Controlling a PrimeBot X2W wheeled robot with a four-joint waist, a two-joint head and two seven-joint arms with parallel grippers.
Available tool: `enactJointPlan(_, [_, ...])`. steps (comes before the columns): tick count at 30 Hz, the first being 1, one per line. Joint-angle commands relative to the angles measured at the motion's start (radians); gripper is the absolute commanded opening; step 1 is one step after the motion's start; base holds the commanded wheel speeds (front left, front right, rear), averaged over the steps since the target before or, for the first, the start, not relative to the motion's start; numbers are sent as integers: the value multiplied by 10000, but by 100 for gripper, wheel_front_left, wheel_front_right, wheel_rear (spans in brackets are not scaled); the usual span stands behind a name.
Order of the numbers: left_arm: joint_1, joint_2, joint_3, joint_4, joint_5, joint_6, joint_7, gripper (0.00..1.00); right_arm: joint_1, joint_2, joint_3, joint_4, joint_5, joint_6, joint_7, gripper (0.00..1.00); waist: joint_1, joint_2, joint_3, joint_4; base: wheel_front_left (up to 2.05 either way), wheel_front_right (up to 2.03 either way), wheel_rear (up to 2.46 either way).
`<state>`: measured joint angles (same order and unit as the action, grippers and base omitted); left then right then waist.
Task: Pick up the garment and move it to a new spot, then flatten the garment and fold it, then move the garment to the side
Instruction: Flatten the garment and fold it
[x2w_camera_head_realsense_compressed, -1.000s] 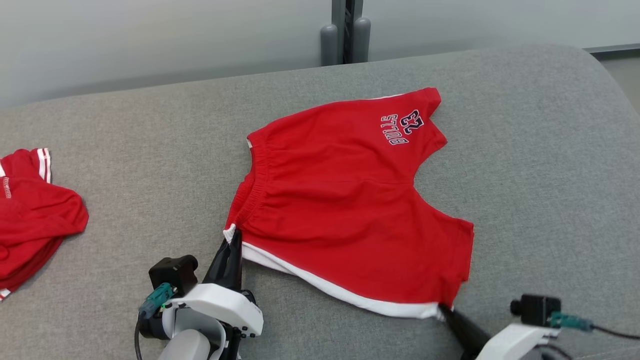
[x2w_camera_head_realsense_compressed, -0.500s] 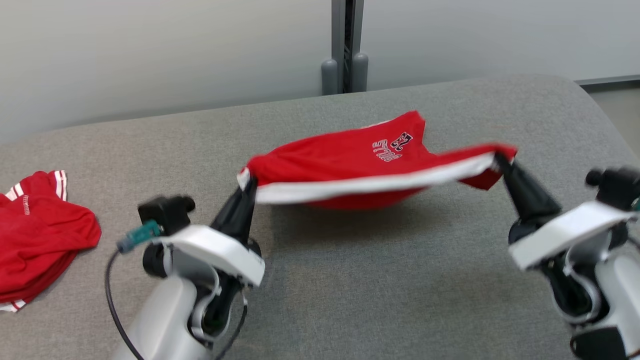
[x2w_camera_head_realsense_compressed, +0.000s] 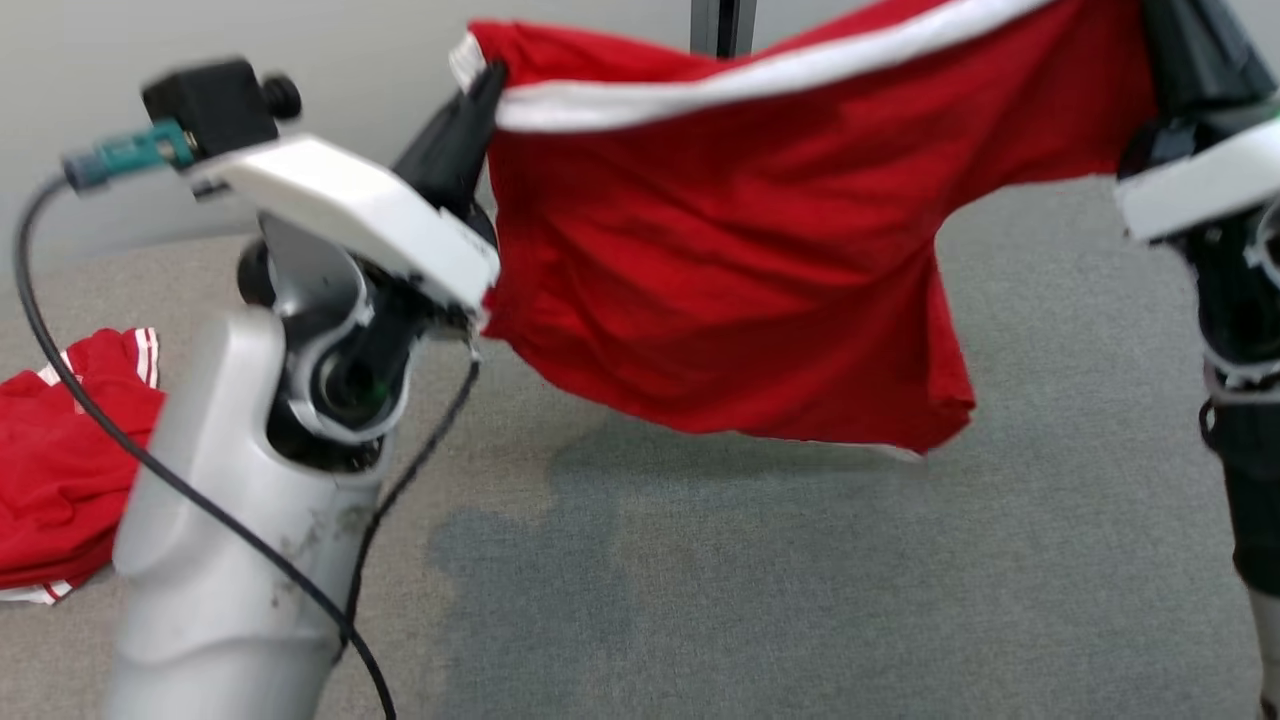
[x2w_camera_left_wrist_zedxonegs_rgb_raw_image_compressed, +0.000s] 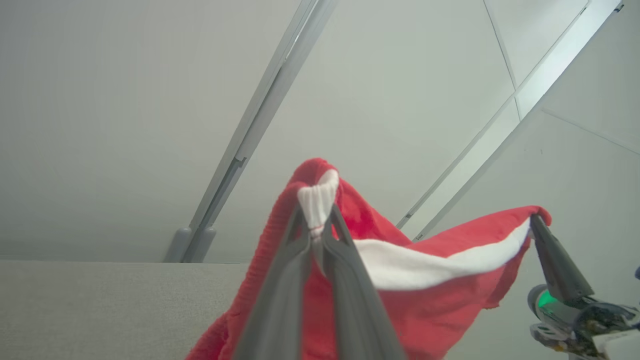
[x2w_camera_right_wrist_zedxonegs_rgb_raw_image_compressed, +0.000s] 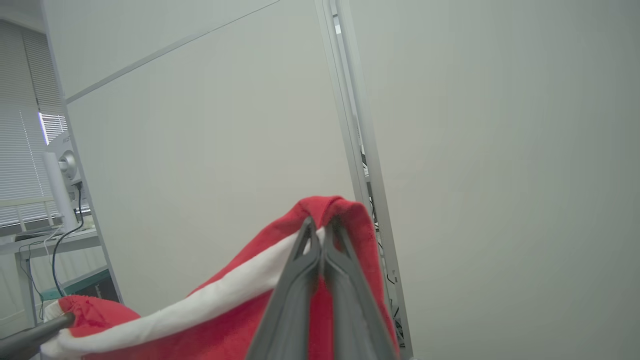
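The garment (x2w_camera_head_realsense_compressed: 740, 250), red shorts with a white side stripe, hangs in the air above the grey cushion (x2w_camera_head_realsense_compressed: 700, 580), stretched between both grippers. My left gripper (x2w_camera_head_realsense_compressed: 487, 82) is shut on its upper left corner, where the white stripe's bunched end (x2w_camera_left_wrist_zedxonegs_rgb_raw_image_compressed: 315, 200) sits between the fingers. My right gripper (x2w_camera_right_wrist_zedxonegs_rgb_raw_image_compressed: 320, 225) is shut on the other end of the white stripe; its dark fingers (x2w_camera_head_realsense_compressed: 1190, 50) show at the head view's top right. The cloth drapes down from the stripe, its lower hem (x2w_camera_head_realsense_compressed: 900, 440) just above the cushion.
A second red garment with white stripes (x2w_camera_head_realsense_compressed: 60, 470) lies crumpled at the cushion's left edge. A pale wall with a grey upright post (x2w_camera_head_realsense_compressed: 722, 15) stands behind the cushion. My left forearm (x2w_camera_head_realsense_compressed: 240, 520) rises in the lower left.
Both grippers have risen with the garment, lifting it from flat on the cushion to hanging in the air. The head view has also shifted.
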<state>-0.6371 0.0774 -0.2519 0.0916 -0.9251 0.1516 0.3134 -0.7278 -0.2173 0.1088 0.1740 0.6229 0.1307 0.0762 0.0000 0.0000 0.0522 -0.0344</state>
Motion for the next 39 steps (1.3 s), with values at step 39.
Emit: enactJointPlan(39, [-8088, -4, 62, 10329, 1583, -1647, -3410, 0, -7068, 1294, 2843, 8034, 503, -1, -3111, 0, 0, 0, 6778, 121, 0, 0, 0])
